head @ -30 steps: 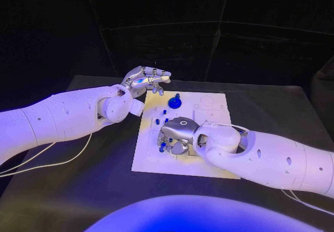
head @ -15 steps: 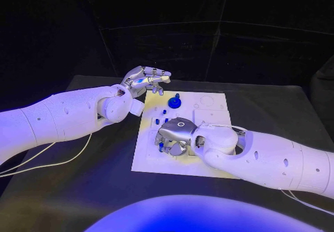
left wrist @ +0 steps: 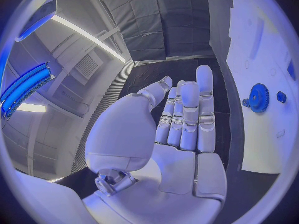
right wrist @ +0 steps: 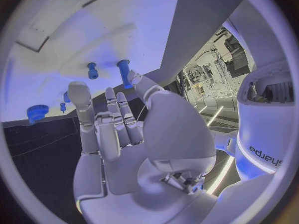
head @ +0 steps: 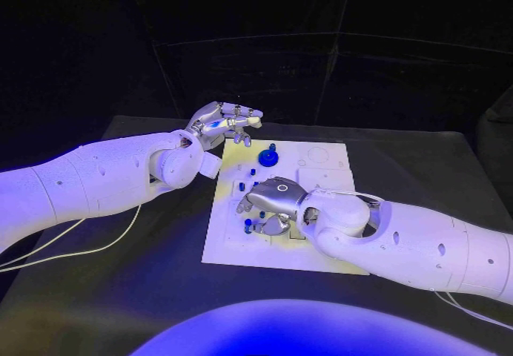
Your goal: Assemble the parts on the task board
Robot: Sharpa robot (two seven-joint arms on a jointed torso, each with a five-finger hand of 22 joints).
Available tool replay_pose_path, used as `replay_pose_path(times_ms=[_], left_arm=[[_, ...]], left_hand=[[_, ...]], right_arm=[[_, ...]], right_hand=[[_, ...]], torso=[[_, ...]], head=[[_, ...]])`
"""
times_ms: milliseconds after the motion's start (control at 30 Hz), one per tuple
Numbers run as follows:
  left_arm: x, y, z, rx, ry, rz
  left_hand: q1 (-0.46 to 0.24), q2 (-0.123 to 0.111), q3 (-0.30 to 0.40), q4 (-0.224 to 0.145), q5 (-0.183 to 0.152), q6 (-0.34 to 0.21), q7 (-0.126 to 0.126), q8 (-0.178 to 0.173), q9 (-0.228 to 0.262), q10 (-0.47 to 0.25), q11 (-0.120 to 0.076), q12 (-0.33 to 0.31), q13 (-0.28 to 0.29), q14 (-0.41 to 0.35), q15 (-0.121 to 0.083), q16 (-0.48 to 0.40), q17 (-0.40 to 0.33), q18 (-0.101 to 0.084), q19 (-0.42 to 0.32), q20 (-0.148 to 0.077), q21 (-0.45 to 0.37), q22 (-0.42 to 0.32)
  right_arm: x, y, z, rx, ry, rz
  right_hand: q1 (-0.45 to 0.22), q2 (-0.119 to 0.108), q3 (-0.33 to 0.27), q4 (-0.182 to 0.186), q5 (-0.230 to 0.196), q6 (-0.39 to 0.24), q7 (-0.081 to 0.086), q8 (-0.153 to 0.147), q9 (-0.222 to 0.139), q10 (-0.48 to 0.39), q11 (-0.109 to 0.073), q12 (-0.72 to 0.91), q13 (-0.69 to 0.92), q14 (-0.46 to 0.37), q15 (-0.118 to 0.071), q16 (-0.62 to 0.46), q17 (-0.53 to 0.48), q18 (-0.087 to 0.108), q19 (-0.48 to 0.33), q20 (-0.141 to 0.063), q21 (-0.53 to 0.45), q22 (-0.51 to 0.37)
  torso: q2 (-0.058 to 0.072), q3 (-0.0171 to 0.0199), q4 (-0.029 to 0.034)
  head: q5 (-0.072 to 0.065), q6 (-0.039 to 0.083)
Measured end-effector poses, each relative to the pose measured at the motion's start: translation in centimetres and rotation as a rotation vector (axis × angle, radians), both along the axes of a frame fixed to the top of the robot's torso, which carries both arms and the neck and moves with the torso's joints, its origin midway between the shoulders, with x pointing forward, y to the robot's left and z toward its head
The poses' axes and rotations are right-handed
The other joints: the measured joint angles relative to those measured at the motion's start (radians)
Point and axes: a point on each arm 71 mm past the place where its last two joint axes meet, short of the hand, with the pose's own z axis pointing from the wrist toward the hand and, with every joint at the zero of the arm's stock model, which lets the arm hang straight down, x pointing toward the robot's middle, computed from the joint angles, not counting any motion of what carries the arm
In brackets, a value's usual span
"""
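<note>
Task board [head: 326, 256] white on black table [head: 128, 297]; left robot hand [head: 227, 120] empty, spread; right robot hand [head: 270, 204] grasp unclear.

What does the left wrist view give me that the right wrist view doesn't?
Left wrist view: the left hand, open and empty off the board's edge, with the blue gear close up beside a small peg. Right wrist view: the right hand over the board, its thumb tip close to a blue peg, another peg nearby. Both: the white board and the gear.
</note>
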Motion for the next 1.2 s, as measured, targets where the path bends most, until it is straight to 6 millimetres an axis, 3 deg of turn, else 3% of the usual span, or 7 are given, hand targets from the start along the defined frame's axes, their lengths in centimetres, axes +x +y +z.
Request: replay_pose_path(times_ms=[200,367,500,633,733,900,1200], left_arm=[[0.0,0.1,0.0,0.000,0.001,0.001],[0.0,0.4,0.0,0.002,0.001,0.005],[0.0,0.6,0.0,0.004,0.002,0.009],[-0.1,0.8,0.0,0.005,0.002,0.011],[-0.1,0.7,0.0,0.004,0.002,0.009],[-0.1,0.7,0.0,0.004,0.003,0.008],[-0.2,0.8,0.0,0.004,0.003,0.009]], left_hand=[[0.000,0.000,0.000,0.000,0.000,0.000,0.000,0.000,0.000,0.000,0.000,0.000,0.000,0.000,0.000,0.000,0.000,0.000,0.000,0.000,0.000,0.000],[0.000,0.000,0.000,0.000,0.000,0.000,0.000,0.000,0.000,0.000,0.000,0.000,0.000,0.000,0.000,0.000,0.000,0.000,0.000,0.000,0.000,0.000],[0.000,0.000,0.000,0.000,0.000,0.000,0.000,0.000,0.000,0.000,0.000,0.000,0.000,0.000,0.000,0.000,-0.001,0.000,0.000,0.000,0.000,0.000],[0.000,0.000,0.000,0.000,0.000,0.000,0.000,0.000,0.000,0.000,0.000,0.000,0.000,0.000,0.000,0.000,-0.002,0.000,0.000,0.000,0.000,0.000],[0.001,0.001,-0.003,-0.003,0.000,0.000,0.000,0.000,0.000,0.000,0.000,0.000,0.000,0.000,0.000,0.000,-0.003,0.000,0.000,0.000,0.000,-0.001],[0.005,0.005,-0.003,-0.003,0.000,0.000,0.000,0.000,0.000,0.000,0.000,0.000,0.000,0.000,0.000,0.000,-0.003,0.000,0.000,0.000,0.000,-0.001],[0.005,0.005,-0.003,-0.003,0.000,0.000,0.000,0.000,0.000,0.000,0.000,0.000,0.000,0.000,0.000,0.000,-0.002,0.000,0.000,0.000,0.000,-0.001]], right_arm=[[-0.2,-1.5,0.4,0.049,0.001,-0.015],[-0.2,-5.6,0.8,0.080,0.053,-0.093],[0.5,-9.4,1.7,0.126,0.123,-0.209],[1.1,-13.2,2.3,0.162,0.193,-0.353],[1.3,-15.7,2.2,0.167,0.243,-0.472],[1.2,-17.9,2.0,0.150,0.302,-0.615],[0.6,-19.3,1.2,0.074,0.349,-0.756]], right_hand=[[-0.003,-0.003,-0.050,0.014,0.016,0.000,0.000,0.000,0.000,-0.003,-0.003,0.015,0.000,0.000,0.000,0.000,0.000,0.000,0.000,0.000,0.000,-0.001],[-0.017,-0.011,-0.095,0.035,0.018,0.023,-0.004,0.006,0.005,0.066,-0.016,0.066,0.012,0.001,-0.001,0.000,0.000,0.000,0.043,-0.008,0.027,0.051],[-0.084,-0.015,-0.177,0.094,0.029,0.081,-0.028,0.036,0.014,0.234,-0.055,0.173,0.061,0.003,-0.044,0.000,0.000,-0.032,0.155,-0.039,0.151,0.262],[-0.126,-0.009,-0.261,0.157,0.085,0.114,-0.062,0.070,0.022,0.353,-0.097,0.317,0.166,0.003,-0.088,0.000,0.000,-0.056,0.212,-0.079,0.225,0.391],[-0.156,-0.002,-0.328,0.224,0.134,0.110,-0.073,0.102,0.029,0.393,-0.109,0.588,0.451,0.005,-0.095,0.000,0.000,-0.056,0.228,-0.095,0.248,0.429],[-0.130,0.025,-0.418,0.314,0.136,0.099,-0.079,0.180,0.048,0.395,-0.116,0.982,0.897,0.002,-0.099,0.000,0.000,-0.056,0.233,-0.100,0.266,0.463],[-0.089,0.024,-0.487,0.379,0.123,0.067,-0.079,0.245,0.061,0.388,-0.109,1.101,1.060,0.002,-0.099,0.000,0.000,-0.071,0.237,-0.096,0.272,0.480]], torso=[[0.000,0.0007,-0.0001],[-0.001,0.0001,-0.0002],[-0.001,-0.0017,-0.0024],[-0.001,-0.0017,-0.0072],[-0.002,-0.0024,-0.0115],[-0.002,-0.0029,-0.0182],[-0.003,-0.0031,-0.0283]], head=[[-0.002,0.001],[-0.012,0.003],[-0.033,0.010],[-0.050,0.016],[-0.063,0.020],[-0.075,0.025],[-0.083,0.023]])
